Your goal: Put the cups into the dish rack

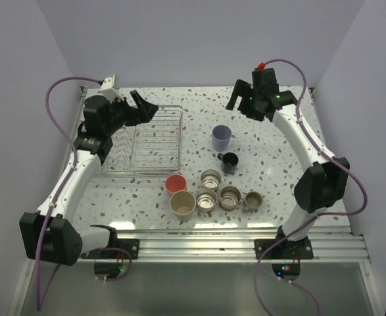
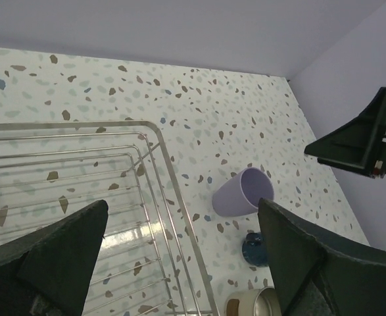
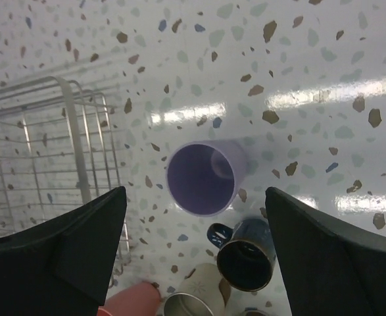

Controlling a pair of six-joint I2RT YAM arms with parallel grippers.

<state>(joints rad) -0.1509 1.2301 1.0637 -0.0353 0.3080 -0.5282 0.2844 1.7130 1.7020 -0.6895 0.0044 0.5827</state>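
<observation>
Risk: the right gripper [image 3: 196, 192], jaws spread wide and holding nothing, hangs over the lavender cup [image 1: 221, 137]. The black mug [image 1: 230, 162] stands just beside that cup, so a descending finger may tip one.
Second risk: the steel cups [image 1: 210, 178] are crowded with the other cups off the dish rack's [image 1: 160, 135] near right corner, so lifting one could drag a neighbour.
Left gripper [image 2: 183, 205]: jaws spread, empty, above the rack's far right corner.
Dish rack: seemingly no cup inside, though the left arm hides part.
Lavender cup: upright, empty, right of the rack.
</observation>
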